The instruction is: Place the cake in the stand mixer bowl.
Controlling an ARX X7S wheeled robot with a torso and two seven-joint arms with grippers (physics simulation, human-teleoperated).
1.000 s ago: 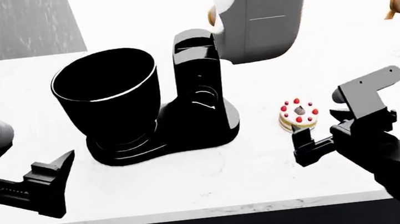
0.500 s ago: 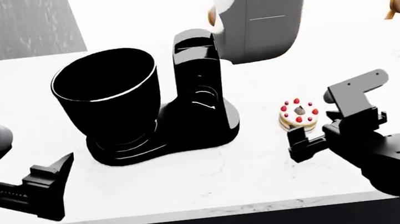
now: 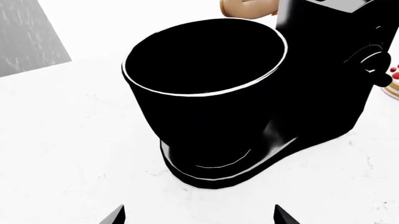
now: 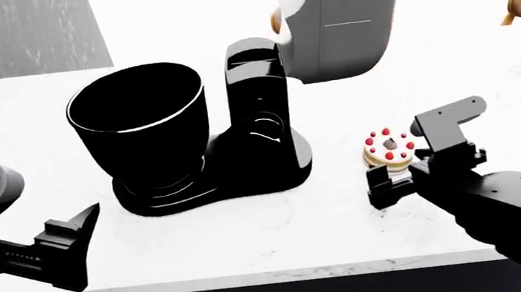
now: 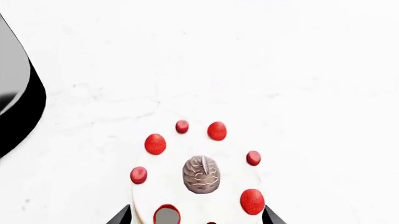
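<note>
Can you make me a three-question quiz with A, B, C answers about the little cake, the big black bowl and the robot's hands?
1. Where is the cake?
A. Inside the bowl
B. On the white counter, right of the mixer
C. Up in the air

2. What colour are the berries on the cake?
A. Red
B. Blue
C. Green

3. What is the right gripper doing?
A. Shut with nothing in it
B. Holding the bowl
C. Open, with its fingers on either side of the cake

Answers:
1 B: the cake sits on the counter beside the mixer.
2 A: red dots ring its dark centre.
3 C: the right wrist view shows both fingertips flanking the cake.
</note>
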